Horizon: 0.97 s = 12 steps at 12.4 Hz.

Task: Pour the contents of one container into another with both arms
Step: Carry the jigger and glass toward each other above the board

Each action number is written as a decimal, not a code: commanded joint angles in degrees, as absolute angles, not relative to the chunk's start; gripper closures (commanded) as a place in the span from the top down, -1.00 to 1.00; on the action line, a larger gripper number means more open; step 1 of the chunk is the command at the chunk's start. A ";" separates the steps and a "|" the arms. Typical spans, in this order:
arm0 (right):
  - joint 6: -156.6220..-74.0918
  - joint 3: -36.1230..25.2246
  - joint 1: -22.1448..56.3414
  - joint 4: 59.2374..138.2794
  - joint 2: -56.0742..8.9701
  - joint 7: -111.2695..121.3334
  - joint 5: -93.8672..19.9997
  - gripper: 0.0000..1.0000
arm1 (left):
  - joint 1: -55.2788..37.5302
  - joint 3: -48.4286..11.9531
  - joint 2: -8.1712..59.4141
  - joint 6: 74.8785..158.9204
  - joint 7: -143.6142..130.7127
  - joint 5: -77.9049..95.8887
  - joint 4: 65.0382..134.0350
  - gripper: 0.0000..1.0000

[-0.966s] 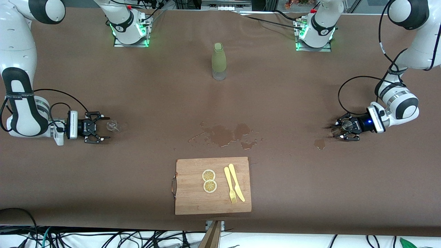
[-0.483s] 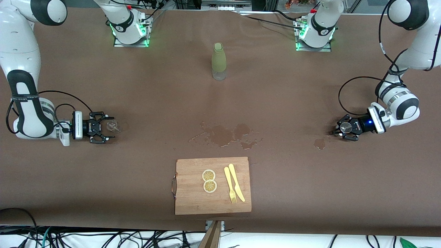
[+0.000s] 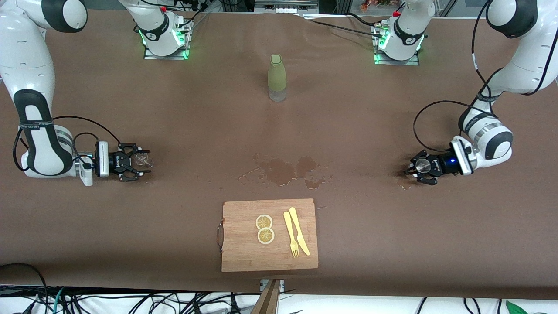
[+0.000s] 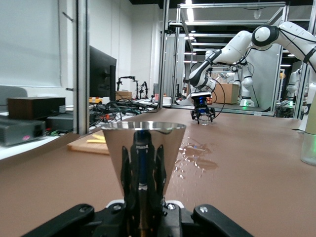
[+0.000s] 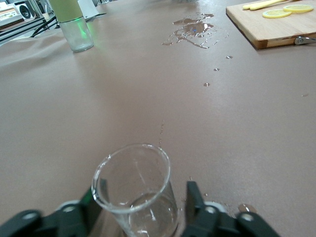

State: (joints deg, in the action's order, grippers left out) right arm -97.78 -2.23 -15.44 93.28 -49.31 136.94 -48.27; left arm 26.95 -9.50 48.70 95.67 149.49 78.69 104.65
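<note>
The tiny clear glass cup (image 3: pixel 142 160) stands upright on the brown table toward the right arm's end. My right gripper (image 3: pixel 137 162) lies low and level there, open, with the cup (image 5: pixel 134 190) between its fingers (image 5: pixel 194 198); a gap shows on one side. Toward the left arm's end, my left gripper (image 3: pixel 415 168) is shut on the shiny silver cup (image 3: pixel 422 165). The silver cup's flared mouth (image 4: pixel 143 129) fills the left wrist view above the gripper (image 4: pixel 143 212). The right gripper (image 4: pixel 203 112) shows small in the distance there.
An olive-green bottle (image 3: pixel 277 77) stands mid-table near the bases. A wet spill (image 3: pixel 283 170) marks the middle, and a small wet patch (image 3: pixel 404 183) lies by the left gripper. A wooden cutting board (image 3: pixel 244 255) with lemon slices (image 3: pixel 264 229) and yellow cutlery (image 3: pixel 296 237) lies nearest the camera.
The right gripper has slid forward until its fingers flank the glass cup. The left gripper has carried the silver cup toward the table's middle.
</note>
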 commanded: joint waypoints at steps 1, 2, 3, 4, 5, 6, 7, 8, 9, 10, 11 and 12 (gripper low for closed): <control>-97.12 -2.20 -15.47 92.02 -50.10 136.32 -49.22 -0.34 | 24.71 -11.60 49.22 97.99 151.61 81.73 103.89 -1.00; -96.77 -2.02 -15.21 91.76 -49.84 133.97 -49.13 -0.67 | 24.00 -12.30 49.22 98.69 151.61 82.26 103.89 -1.00; -96.25 -1.24 -15.21 90.71 -49.75 131.07 -49.13 -0.69 | 23.30 -13.17 49.31 99.31 151.52 83.31 103.80 -1.00; -95.28 -0.62 -15.12 90.09 -49.75 127.74 -49.04 -0.69 | 22.07 -13.79 49.31 100.36 151.26 83.58 103.02 -1.00; -94.14 -0.53 -14.60 90.09 -49.75 123.01 -48.96 -0.69 | 20.67 -14.41 49.39 100.98 150.91 83.76 101.88 -1.00; -93.09 -0.18 -13.81 89.83 -49.66 119.22 -48.87 -0.69 | 19.52 -14.68 49.39 101.07 150.56 85.41 101.69 -1.00; -92.64 0.35 -13.10 89.56 -49.57 116.13 -49.04 -0.69 | 17.68 -15.29 49.57 101.16 150.38 87.43 101.69 -1.00; -92.64 1.40 -12.57 89.30 -49.40 112.62 -49.04 -0.69 | 15.75 -15.47 50.27 101.16 150.47 89.63 101.60 -1.00; -92.64 2.71 -12.22 89.04 -49.22 108.32 -48.78 -0.69 | 13.73 -15.56 51.06 101.16 150.64 92.00 100.47 -1.00; -92.46 3.86 -11.35 88.77 -48.87 103.67 -48.95 -0.69 | 11.80 -15.56 51.67 101.25 150.64 93.59 99.07 -1.00; -92.11 4.48 -10.21 88.33 -48.52 99.01 -48.87 -0.69 | 10.04 -15.56 52.29 101.25 150.64 94.91 97.66 -1.00; -91.85 5.44 -9.50 87.98 -47.99 94.01 -48.95 -0.69 | 8.80 -15.56 52.99 102.64 150.64 95.70 95.91 -1.00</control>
